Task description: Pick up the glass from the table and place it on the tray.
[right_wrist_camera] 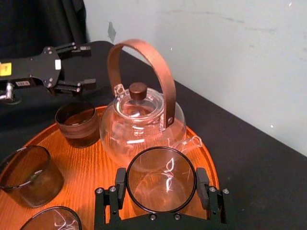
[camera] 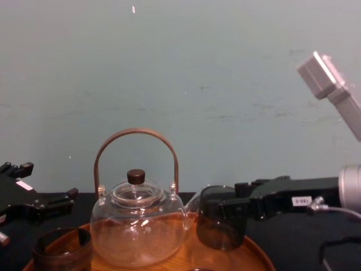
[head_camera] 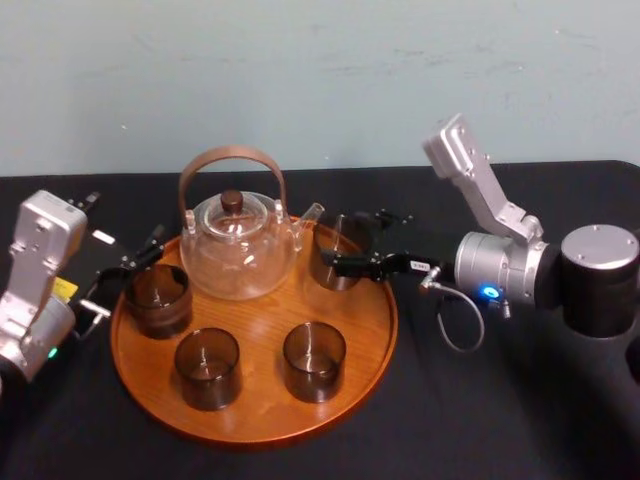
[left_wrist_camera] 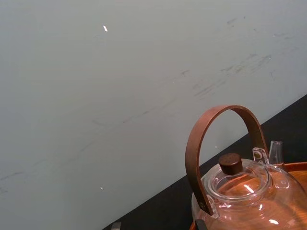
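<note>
Right gripper (head_camera: 345, 240): fingers pinch the glass (right_wrist_camera: 160, 163) from both sides, one pad on each wall. The glass is upright over the tray (head_camera: 250, 425), just beside the teapot (head_camera: 238, 245) spout. Its base is visible below the fingers, but I can't tell if it's touching the wood. Left gripper (right_wrist_camera: 90, 66): spread and empty on the teapot's far side, near another glass (head_camera: 158, 298).
</note>
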Motion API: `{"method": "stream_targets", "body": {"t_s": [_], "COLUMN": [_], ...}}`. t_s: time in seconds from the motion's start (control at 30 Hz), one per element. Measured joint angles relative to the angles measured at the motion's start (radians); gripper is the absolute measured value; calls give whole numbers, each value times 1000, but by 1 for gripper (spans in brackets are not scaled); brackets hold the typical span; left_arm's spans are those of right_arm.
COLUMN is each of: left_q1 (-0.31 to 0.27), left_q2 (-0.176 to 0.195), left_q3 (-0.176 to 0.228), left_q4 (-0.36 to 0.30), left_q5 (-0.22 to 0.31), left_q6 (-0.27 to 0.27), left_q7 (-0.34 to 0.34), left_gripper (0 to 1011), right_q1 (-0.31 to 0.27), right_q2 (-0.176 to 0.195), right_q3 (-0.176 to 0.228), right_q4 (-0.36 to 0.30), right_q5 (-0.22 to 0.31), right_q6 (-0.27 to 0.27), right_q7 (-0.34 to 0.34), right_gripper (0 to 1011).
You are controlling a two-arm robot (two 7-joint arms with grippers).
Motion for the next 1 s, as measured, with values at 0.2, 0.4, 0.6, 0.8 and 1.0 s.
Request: {"method": "stream_targets", "body": {"t_s": [0.2,0.4,0.6,0.8,1.0], "left_q1": [0,0,0,0,0], "left_q2": [0,0,0,0,0], "left_q3": [0,0,0,0,0], "left_q4": [0,0,0,0,0], "left_q5": [0,0,0,0,0], "left_q6": [0,0,0,0,0], "left_q7": [0,0,0,0,0], "left_gripper": [1001,1001,1001,1001,1002], "right_q1": [11,17,18,19,17], "right_q2": [-15,-27,-34,-41,-40], "right_q3": [-15,-28,-34,-38,-39], "right_q4": [42,77,96,109,108], "right_q5": [-8,-16,-24,-33,-43], "right_q6": [-9,-15,-19,-19,-19], "right_q7": [8,14,14,14,8], "right_gripper": [883,883,883,883,883]}}
